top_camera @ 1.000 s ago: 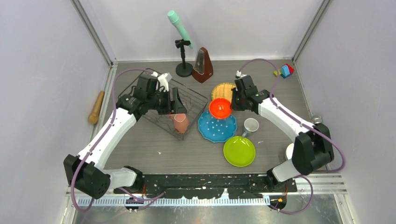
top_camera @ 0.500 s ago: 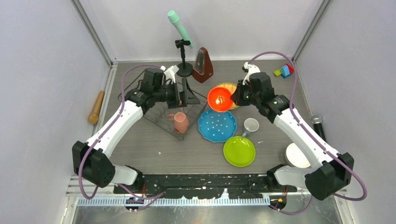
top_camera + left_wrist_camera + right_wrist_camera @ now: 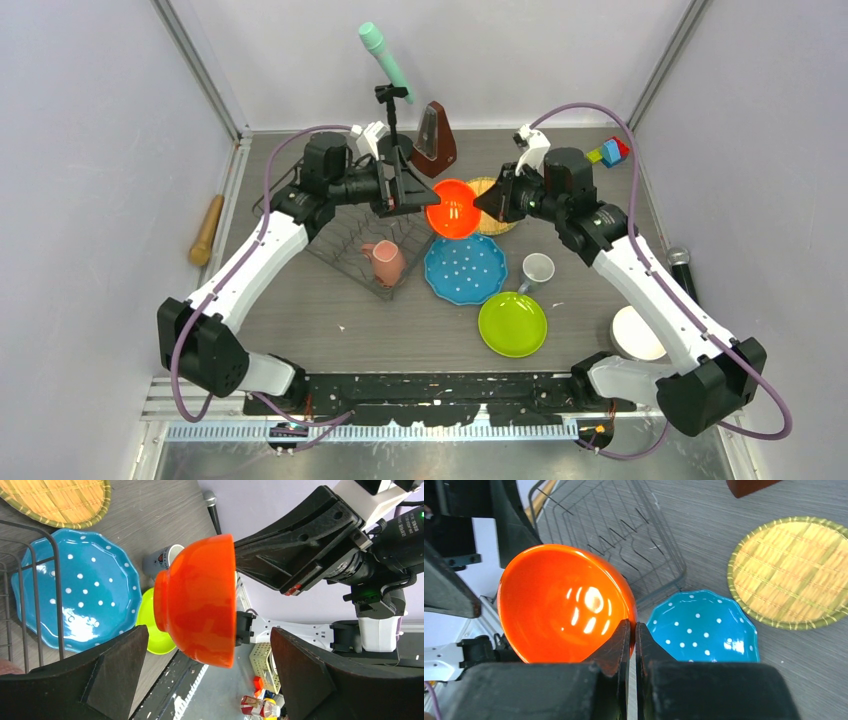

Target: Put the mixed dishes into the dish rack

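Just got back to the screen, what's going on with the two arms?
The right gripper is shut on the rim of the orange bowl, holding it in the air, tipped on its side, beside the dish rack. The left gripper is wide open facing the bowl, not touching it; it looks like a handover. The pinkish-tan mug sits in the rack. The blue dotted plate, lime-green plate, yellow woven plate, grey mug and white bowl are on the table.

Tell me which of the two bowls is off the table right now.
The orange bowl: the right gripper pinches its rim, holding it in the air. The white bowl sits on the table at the near right.
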